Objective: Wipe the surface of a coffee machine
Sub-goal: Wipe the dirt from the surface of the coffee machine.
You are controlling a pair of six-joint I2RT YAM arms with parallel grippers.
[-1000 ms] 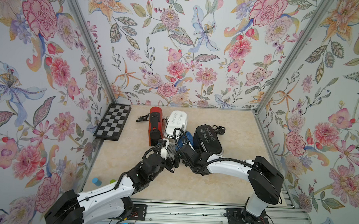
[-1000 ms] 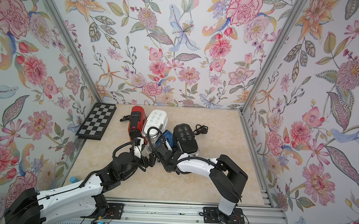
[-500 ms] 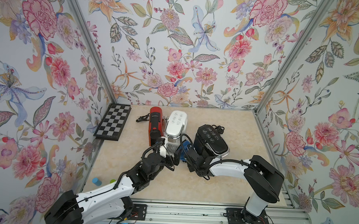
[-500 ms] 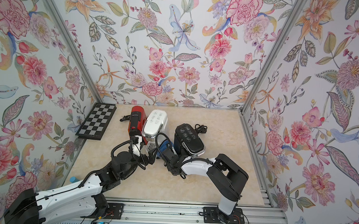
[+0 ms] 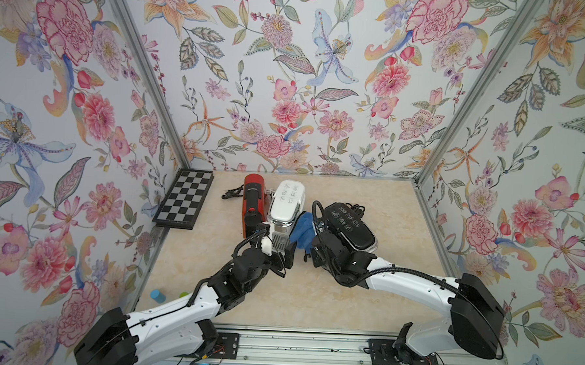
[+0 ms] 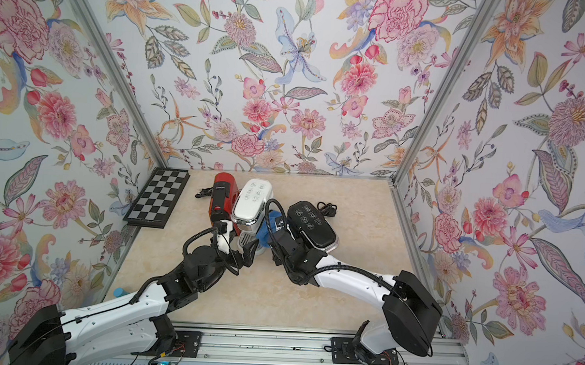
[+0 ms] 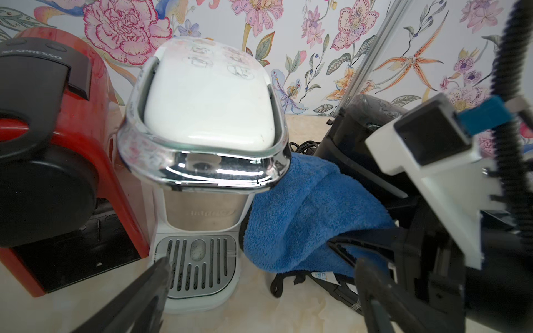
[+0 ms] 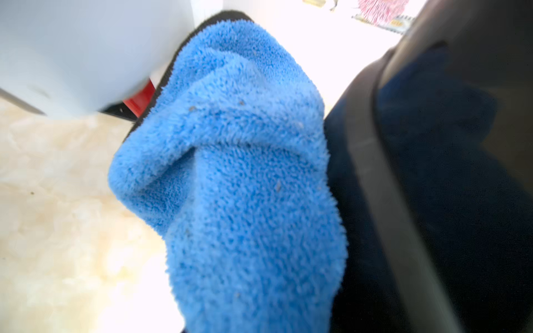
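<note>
Floral walls point(image 5: 288, 88) enclose a pale marble tabletop point(image 5: 313, 292). Far left lies a chessboard point(image 5: 185, 199); then a red coffee machine point(image 5: 251, 196), white machine point(image 5: 286, 203) and black machine point(image 5: 350, 223) stand in a row. The left gripper point(image 5: 276, 250), spread wide and empty, faces the white machine. The right gripper point(image 5: 307, 246) pinches a blue cloth point(image 5: 302, 227) between the white and black ones.

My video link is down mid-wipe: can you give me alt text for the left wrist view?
A blue cloth hangs beside the white coffee machine, between it and a black machine. A red machine stands on its other side, and the left gripper's open jaws fill the foreground.
</note>
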